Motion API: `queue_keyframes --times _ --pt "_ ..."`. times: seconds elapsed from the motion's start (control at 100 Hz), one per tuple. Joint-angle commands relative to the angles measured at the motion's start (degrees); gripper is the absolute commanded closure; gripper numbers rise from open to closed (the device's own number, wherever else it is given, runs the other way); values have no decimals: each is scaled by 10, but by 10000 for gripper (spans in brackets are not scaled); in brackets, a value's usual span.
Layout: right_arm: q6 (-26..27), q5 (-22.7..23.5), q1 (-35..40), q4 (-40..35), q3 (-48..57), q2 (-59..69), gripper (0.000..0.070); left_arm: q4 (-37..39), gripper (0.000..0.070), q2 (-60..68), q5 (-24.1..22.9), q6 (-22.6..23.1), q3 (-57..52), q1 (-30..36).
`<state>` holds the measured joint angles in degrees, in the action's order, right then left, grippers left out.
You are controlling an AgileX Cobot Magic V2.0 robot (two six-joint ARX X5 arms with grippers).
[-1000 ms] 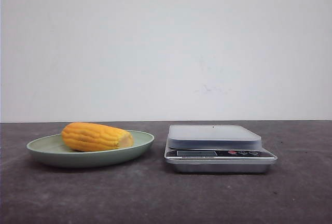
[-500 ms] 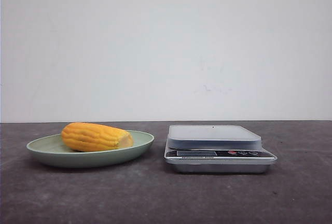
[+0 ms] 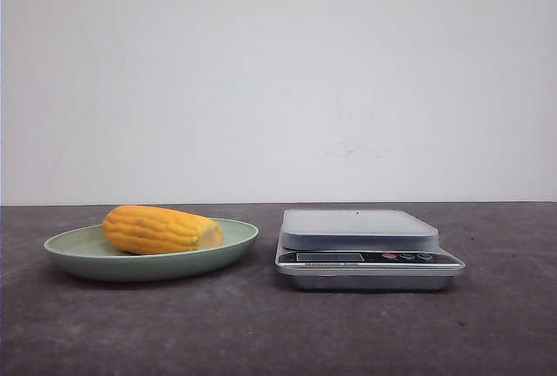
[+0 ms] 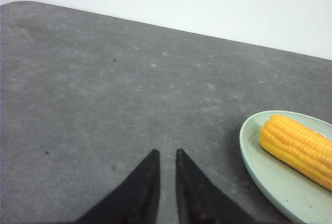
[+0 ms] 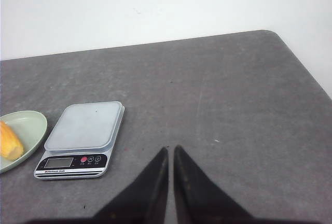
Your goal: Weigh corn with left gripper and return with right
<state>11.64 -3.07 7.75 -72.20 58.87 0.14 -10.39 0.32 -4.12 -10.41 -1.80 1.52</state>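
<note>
The corn (image 3: pixel 161 230) lies on its side on a pale green plate (image 3: pixel 78 254) at the left of the table. It also shows in the left wrist view (image 4: pixel 298 149) and its cut end in the right wrist view (image 5: pixel 9 142). A silver kitchen scale (image 3: pixel 361 241) stands to the right of the plate, its platform bare. My left gripper (image 4: pixel 166 154) is shut and empty over bare table, apart from the plate (image 4: pixel 259 167). My right gripper (image 5: pixel 170 150) is shut and empty over bare table, to the right of the scale (image 5: pixel 83 136). Neither arm shows in the front view.
The dark grey table (image 3: pixel 261 332) ends at a white wall behind. Its rounded far corners show in both wrist views (image 4: pixel 21 6) (image 5: pixel 270 33).
</note>
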Motion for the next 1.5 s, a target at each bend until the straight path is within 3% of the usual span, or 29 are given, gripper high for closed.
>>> queue_keyframes --times 0.0,0.2,0.44,0.66,0.81,0.96,1.21,1.49 --pt "-1 0 -1 6 8 2 688 -3 689 0 2 7 10 -1" --pt "-2 0 -1 6 8 2 689 -3 689 0 2 7 10 -1" --pt "-23 -32 -1 39 6 2 688 -3 689 0 2 7 10 -1" --pt "-125 -34 -27 321 -132 2 688 -3 689 0 2 7 10 -1" --pt "-129 -30 -48 511 -300 2 688 -3 689 0 2 7 10 -1" --pt "-119 -29 -69 636 -450 1 688 -3 689 0 2 7 10 -1" --pt "-112 -29 -82 666 -567 1 688 -3 689 0 2 7 10 -1" --pt "-105 -28 -83 623 -583 1 688 -3 688 0 2 7 10 -1"
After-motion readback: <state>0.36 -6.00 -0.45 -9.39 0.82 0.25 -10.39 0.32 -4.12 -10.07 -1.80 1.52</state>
